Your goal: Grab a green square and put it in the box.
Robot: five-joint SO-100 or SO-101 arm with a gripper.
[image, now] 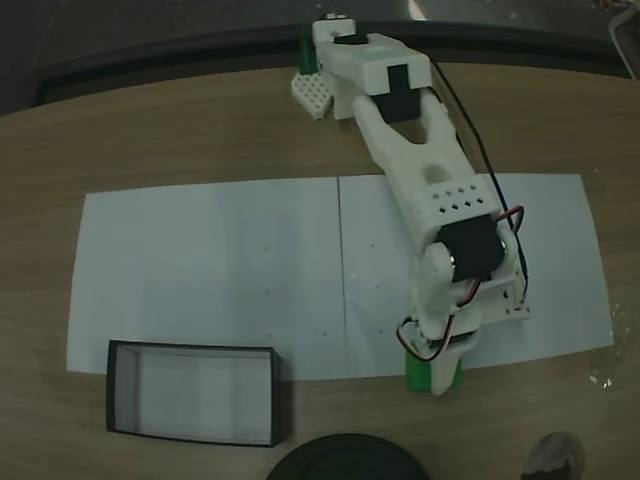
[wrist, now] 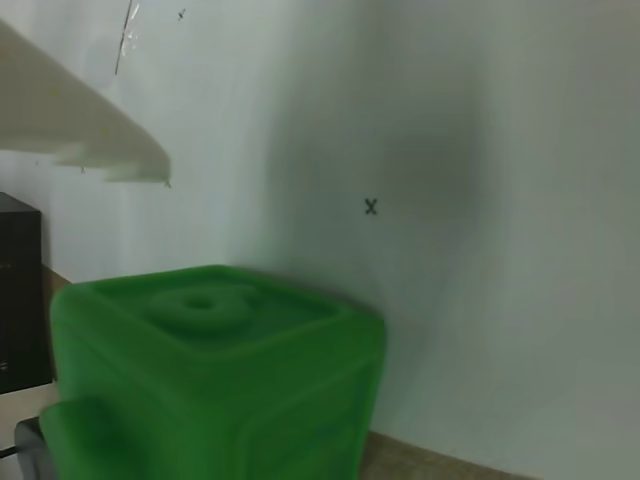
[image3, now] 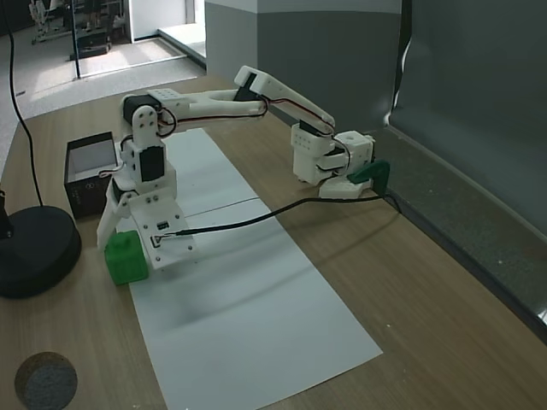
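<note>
The green square (image: 432,374) stands across the near edge of the white paper, also seen as green square (image3: 126,257). It looms large in the wrist view as green square (wrist: 215,390), its raised ring facing up. My gripper (image: 433,360) hangs right over it, gripper (image3: 137,246) open, one white finger (image3: 108,218) splayed to the left in that fixed view. In the wrist view the white finger (wrist: 90,130) stays well clear of the block. The box (image: 195,392), black-walled with a pale floor, sits apart from the block; box (image3: 91,170) lies behind the arm.
Two white paper sheets (image: 220,270) cover the table's middle. A round black disc (image: 345,460), disc (image3: 34,248), lies beside the box. The arm's base (image3: 329,158) with a dark green clamp (image3: 373,174) stands at the table's edge. A black cable (image3: 256,218) crosses the paper.
</note>
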